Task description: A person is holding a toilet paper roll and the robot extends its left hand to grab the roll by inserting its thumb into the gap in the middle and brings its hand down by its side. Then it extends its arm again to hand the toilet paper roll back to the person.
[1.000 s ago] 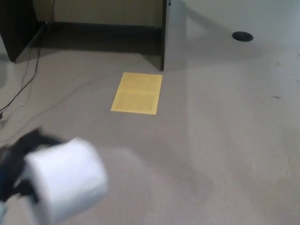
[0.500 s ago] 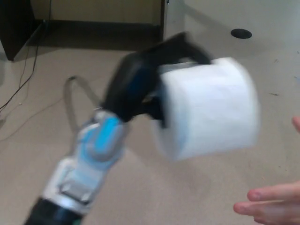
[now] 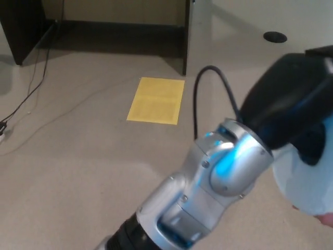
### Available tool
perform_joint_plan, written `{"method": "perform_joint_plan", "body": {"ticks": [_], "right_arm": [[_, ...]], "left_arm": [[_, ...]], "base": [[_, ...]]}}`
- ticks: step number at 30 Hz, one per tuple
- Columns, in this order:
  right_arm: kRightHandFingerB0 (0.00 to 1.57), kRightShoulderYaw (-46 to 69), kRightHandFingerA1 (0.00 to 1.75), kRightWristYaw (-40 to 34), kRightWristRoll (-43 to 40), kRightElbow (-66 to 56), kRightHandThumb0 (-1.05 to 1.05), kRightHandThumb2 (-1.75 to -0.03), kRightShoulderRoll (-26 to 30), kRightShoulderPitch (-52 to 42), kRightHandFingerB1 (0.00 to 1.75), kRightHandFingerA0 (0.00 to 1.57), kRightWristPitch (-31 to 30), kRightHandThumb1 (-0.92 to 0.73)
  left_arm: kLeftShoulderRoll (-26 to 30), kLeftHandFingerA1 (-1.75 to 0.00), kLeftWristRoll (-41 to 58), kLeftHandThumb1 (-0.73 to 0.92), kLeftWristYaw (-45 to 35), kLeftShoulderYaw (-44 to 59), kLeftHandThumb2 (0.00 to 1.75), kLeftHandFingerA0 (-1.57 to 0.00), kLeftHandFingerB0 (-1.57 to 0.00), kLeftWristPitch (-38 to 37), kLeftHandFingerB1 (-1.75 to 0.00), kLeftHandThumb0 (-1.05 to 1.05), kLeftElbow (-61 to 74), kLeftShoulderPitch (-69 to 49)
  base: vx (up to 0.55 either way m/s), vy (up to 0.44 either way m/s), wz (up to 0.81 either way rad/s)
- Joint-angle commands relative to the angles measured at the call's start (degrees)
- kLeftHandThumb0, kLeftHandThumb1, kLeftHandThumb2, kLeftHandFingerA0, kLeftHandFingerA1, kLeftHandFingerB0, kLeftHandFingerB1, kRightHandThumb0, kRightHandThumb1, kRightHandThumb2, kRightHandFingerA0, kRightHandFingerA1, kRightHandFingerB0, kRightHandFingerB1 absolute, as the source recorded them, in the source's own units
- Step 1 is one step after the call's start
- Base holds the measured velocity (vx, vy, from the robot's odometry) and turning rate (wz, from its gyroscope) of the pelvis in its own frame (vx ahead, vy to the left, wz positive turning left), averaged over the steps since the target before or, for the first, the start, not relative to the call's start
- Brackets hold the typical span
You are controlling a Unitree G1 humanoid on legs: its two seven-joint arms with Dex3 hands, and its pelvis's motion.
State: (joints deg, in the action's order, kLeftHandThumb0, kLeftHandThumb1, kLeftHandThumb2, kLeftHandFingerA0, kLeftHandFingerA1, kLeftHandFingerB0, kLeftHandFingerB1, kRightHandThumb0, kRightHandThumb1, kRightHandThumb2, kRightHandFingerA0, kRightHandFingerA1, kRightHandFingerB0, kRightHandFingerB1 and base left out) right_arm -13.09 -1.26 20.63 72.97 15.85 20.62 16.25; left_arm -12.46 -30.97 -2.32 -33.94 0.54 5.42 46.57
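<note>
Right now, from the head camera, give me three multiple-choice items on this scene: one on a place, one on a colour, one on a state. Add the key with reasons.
1. Where does the toilet paper roll show in the head view?
A. top left corner
B. lower right edge
C. centre, on the floor

2. What colour is the flat sheet lying on the floor?
A. yellow
B. red
C. blue

3. What is the left hand doing?
A. hanging open and empty
B. holding the roll
C. resting on the floor

Key:
1 B, the white roll sits at the lower right edge, partly cut off by the frame.
2 A, the sheet near the dark furniture leg is plainly yellow.
3 B, the black hand is wrapped over the top of the roll, with the arm stretched toward the right.
</note>
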Motion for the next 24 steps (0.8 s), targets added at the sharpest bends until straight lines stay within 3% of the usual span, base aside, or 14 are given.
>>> {"method": "perform_joint_plan", "body": {"ticks": [1,2,4,5,6,7,8,9,12,13,14,15,16,24], "right_arm": [[0.51,-0.06,0.77,0.95,-0.06,0.01,-0.3,-0.59,0.0,-0.51,0.42,0.68,0.07,-0.67],[0.51,-0.03,0.77,1.1,-0.11,-0.02,-0.3,-0.59,0.02,-0.5,0.42,0.67,0.15,-0.67],[0.51,0.11,0.74,1.46,-0.24,0.04,-0.3,-0.59,0.05,-0.23,0.42,0.67,-0.2,-0.67],[0.5,0.05,0.7,1.57,-0.15,0.12,-0.29,-0.59,0.06,0.17,0.42,0.65,-0.4,-0.67],[0.5,-0.17,0.73,1.54,0.11,0.21,-0.29,-0.59,-0.09,0.68,0.41,0.66,-0.83,-0.67],[0.5,-0.51,0.73,1.37,0.45,0.16,-0.3,-0.59,-0.1,0.44,0.41,0.67,-0.71,-0.67],[0.5,-0.67,0.72,1.53,0.56,0.2,-0.3,-0.59,-0.12,0.33,0.41,0.67,-0.57,-0.68],[0.49,-0.72,0.79,1.58,0.55,0.16,-0.31,-0.59,-0.13,0.28,0.42,0.69,-0.49,-0.68],[0.49,-0.82,0.79,1.49,0.54,0.1,-0.31,-0.59,0.14,0.71,0.41,0.69,-0.68,-0.68],[0.43,-0.75,0.77,1.97,0.41,0.13,-0.38,-0.85,0.44,0.91,0.55,0.64,-0.6,-0.53],[0.49,-0.53,0.8,2.16,0.18,0.16,-0.31,-0.59,0.6,1.2,0.42,0.68,-0.56,-0.68],[0.42,-0.62,0.76,2.5,0.32,0.15,-0.39,-0.86,0.99,1.72,0.55,0.64,-0.84,-0.54],[0.47,-0.65,0.68,2.6,0.35,0.16,-0.34,-0.6,1.04,1.8,0.41,0.65,-0.95,-0.68],[0.47,-1.16,0.65,2.86,0.77,0.51,-0.33,-0.6,0.87,2.32,0.4,0.64,-1.56,-0.68]], "left_arm": [[-0.88,-1.7,-2.71,0.8,-4.65,-2.75,0.66,-0.82,-0.69,5.71,-1.38,-0.25,3.68,-1.38],[-0.38,-1.63,-2.54,0.79,-5.45,-2.74,0.63,-0.86,-0.81,6.46,-0.93,-0.28,4.44,-1.87],[0.51,-1.53,-2.97,0.78,-6.21,-2.47,0.63,-0.88,-0.84,7.28,-0.51,-0.29,5.5,-2.4],[0.77,-1.3,-3.18,0.74,-6.6,-2.12,0.63,-0.83,-0.67,8.07,-0.41,-0.31,6.19,-2.78],[1.73,-0.65,-3.94,0.54,-7.09,-1.9,0.8,-0.68,-0.36,8.44,-0.46,-0.42,6.9,-3.11],[2.25,-0.42,-4.93,0.62,-8.05,-2.15,0.6,-0.44,-0.25,9.86,-0.3,-0.43,8.01,-3.55],[2.6,-0.48,-5.66,0.37,-9.43,-2.2,0.91,-0.01,0.0,12.19,-0.48,-0.32,9.41,-4.19],[2.79,-0.36,-5.71,0.39,-9.95,-2.03,0.76,-0.05,-0.04,13.1,-0.17,-0.62,10.13,-4.69],[3.34,-0.05,-5.05,0.46,-11.28,-0.62,0.77,-0.02,0.0,14.45,0.0,-0.75,11.59,-5.24],[4.42,-0.05,-4.72,0.45,-11.92,0.24,0.79,0.0,0.0,14.01,-0.05,-0.76,12.25,-5.14],[5.36,-0.03,-4.16,0.47,-12.18,1.15,0.79,0.0,0.0,13.27,0.0,-0.78,12.62,-5.02],[6.53,0.0,-2.96,0.5,-12.98,2.8,0.56,0.0,0.0,12.74,0.0,-0.75,13.09,-4.53],[6.9,0.0,-2.39,0.5,-13.38,3.53,0.56,0.0,0.0,12.75,0.0,-0.76,13.58,-4.66],[12.49,0.0,6.43,0.46,-21.1,15.22,0.54,0.0,0.0,16.7,0.0,-0.73,21.69,-4.76]], "base": [[0.0,0.0,0.0],[0.0,0.0,0.0],[0.0,0.0,0.0],[0.0,0.0,0.0],[0.0,0.0,0.0],[0.0,0.0,0.0],[0.0,0.0,0.0],[0.0,0.0,0.0],[0.0,0.0,0.0],[0.0,0.0,0.0],[0.0,0.0,0.0],[0.0,0.0,0.0],[0.0,0.0,0.0],[0.0,0.0,0.0]]}}
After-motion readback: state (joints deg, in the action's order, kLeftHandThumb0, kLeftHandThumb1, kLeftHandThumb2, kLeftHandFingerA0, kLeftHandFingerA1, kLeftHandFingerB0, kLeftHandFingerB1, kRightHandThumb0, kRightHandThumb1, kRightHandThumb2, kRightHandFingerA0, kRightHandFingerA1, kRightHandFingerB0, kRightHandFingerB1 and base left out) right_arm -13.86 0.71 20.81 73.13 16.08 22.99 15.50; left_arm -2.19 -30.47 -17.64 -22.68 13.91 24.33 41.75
